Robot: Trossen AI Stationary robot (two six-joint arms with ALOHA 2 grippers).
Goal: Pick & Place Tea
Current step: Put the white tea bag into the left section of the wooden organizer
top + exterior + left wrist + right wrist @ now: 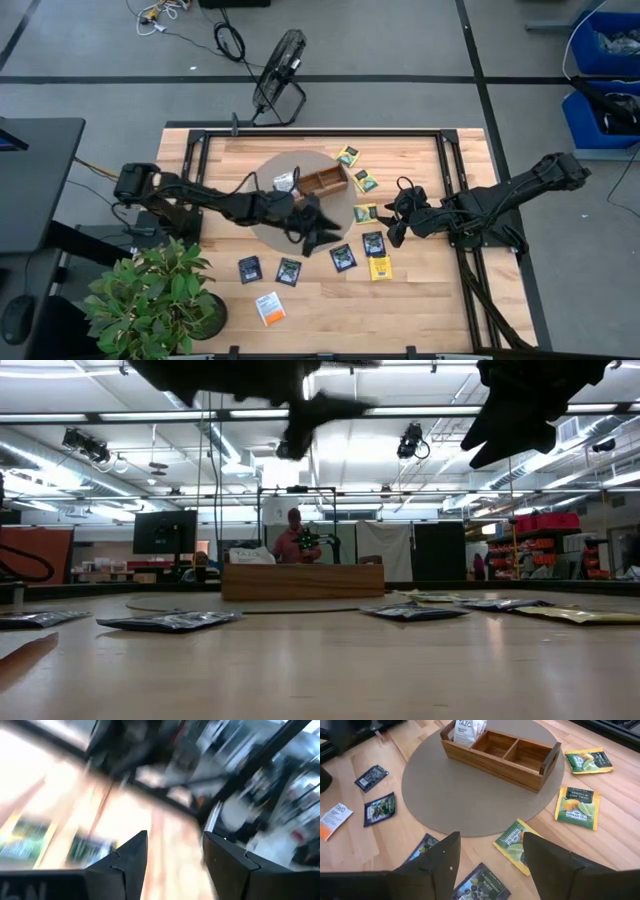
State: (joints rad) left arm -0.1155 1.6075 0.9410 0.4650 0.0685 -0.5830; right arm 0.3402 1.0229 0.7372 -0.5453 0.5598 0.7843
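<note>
Tools L (318, 236) & R (392, 232) open, empty, seemingly above tea packets (343, 258).

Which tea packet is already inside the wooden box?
The white tea packet, standing in the end compartment of the wooden tray. It is the only one in the tray; all the others lie flat on the table or at the round mat's edge.

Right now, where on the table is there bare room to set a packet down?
Bare wood runs left of the round mat and along the front edge right of the white-orange packet. Crowded: the dark packets and green ones ringing the wooden tray.
</note>
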